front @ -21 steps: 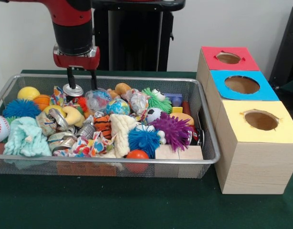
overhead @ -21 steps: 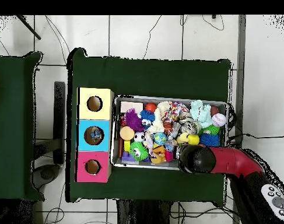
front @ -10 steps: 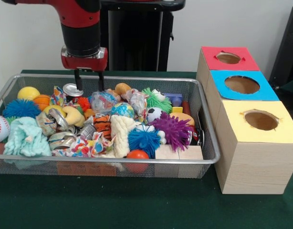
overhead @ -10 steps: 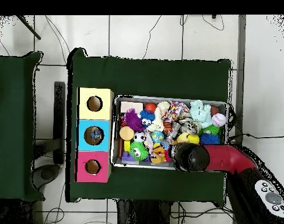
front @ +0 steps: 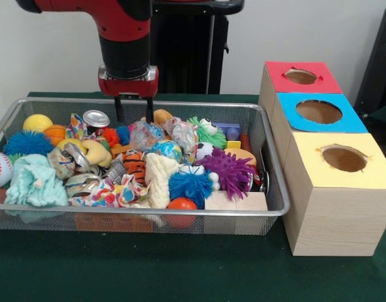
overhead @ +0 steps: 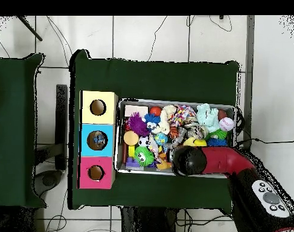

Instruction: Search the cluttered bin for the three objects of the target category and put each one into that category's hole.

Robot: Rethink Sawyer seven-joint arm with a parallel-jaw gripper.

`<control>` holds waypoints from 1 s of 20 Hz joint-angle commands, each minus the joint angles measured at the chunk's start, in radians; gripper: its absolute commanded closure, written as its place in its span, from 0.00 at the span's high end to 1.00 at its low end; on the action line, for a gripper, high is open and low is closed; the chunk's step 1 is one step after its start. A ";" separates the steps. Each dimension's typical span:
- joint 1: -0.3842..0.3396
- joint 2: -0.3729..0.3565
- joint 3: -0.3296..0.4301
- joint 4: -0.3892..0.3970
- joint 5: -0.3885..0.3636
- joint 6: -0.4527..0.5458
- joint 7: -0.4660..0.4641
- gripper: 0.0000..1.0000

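One wire bin [front: 271,207] is seen, heaped with toys, and three boxes [front: 331,189] with one hole each stand beside it. At least three crushed cans [front: 95,118] are counted near the bin's left end. The gripper [front: 134,116] is held upright above the bin's far rim, fingers wide apart and empty.

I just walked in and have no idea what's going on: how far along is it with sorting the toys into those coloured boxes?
Early, it seems. From overhead, something lies inside the blue box; the red box and yellow box holes look dark. The gripper hangs empty above the back of the wire bin, beside a silver can. The bin is crowded, so most searching remains.
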 commanded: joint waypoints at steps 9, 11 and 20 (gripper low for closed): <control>0.054 0.061 0.073 -0.146 0.065 -0.060 0.047 1.00; 0.056 0.067 0.076 -0.153 0.073 -0.061 0.046 1.00; 0.045 0.086 0.099 -0.181 0.097 -0.055 0.015 1.00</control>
